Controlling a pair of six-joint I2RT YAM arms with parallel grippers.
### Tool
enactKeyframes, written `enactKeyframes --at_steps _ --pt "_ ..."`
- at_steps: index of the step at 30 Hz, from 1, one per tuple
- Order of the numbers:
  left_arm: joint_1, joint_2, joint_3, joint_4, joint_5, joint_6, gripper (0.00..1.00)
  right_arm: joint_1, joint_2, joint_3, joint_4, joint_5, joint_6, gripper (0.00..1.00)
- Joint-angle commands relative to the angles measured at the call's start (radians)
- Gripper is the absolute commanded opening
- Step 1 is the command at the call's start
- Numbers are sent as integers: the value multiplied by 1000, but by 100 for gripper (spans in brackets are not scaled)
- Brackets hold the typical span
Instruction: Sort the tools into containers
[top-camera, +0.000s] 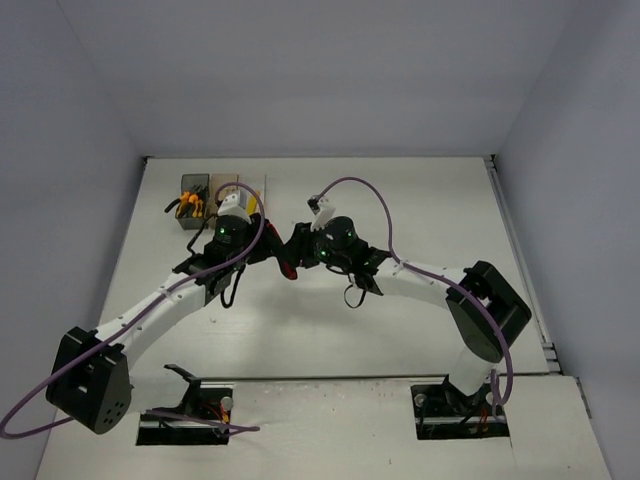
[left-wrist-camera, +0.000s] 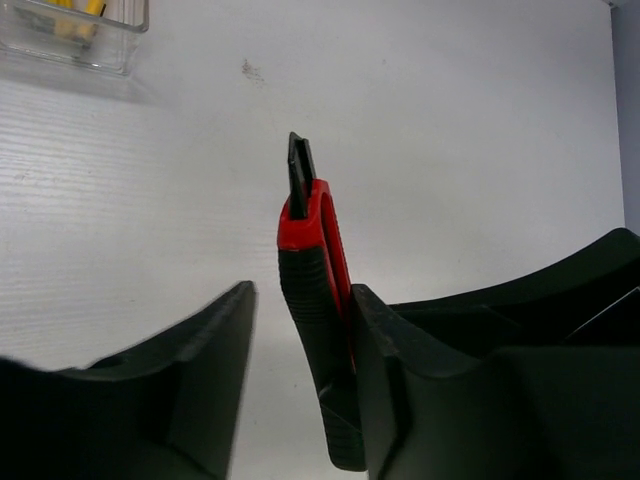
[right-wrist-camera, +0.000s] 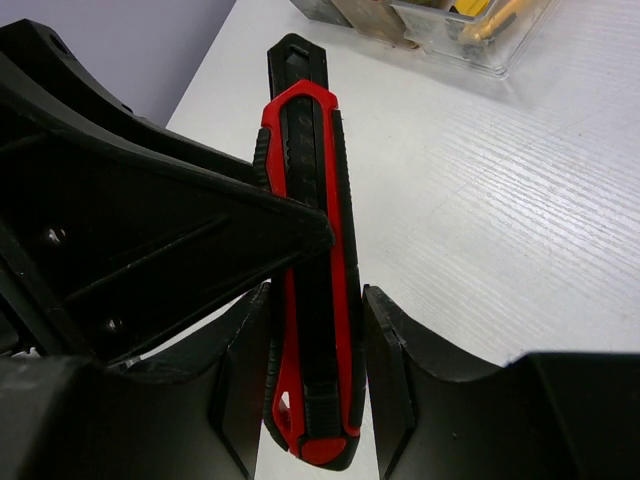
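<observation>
Here the right gripper holds the red-handled tool in a narrow clamp near mid-table. The left gripper straddles the same tool, half wide: one finger touches it, the other stands apart. The containers sit at eleven o'clock from it.

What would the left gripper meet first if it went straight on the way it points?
The red-handled cutter, already inside the left gripper, touching one finger. Past it only bare table shows; the clear bin sits off to the side. Depth is unclear.
</observation>
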Motion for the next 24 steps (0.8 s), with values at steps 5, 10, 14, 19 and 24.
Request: enactKeyframes --at_steps 5,10,14,19,24 --pt "-6 34 71 97 3 -14 1 9 -49 7 147 -27 -6 0" --pt "22 67 131 72 7 77 0 -12 -50 -8 137 -39 -24 33" --pt "93 117 212 19 73 160 0 -44 -82 -33 109 -48 -42 56" --pt "201 217 385 -94 132 289 0 -95 -169 -54 -7 -26 -129 71" --pt "253 370 611 -199 142 434 0 -125 -279 -100 -146 30 -221 72"
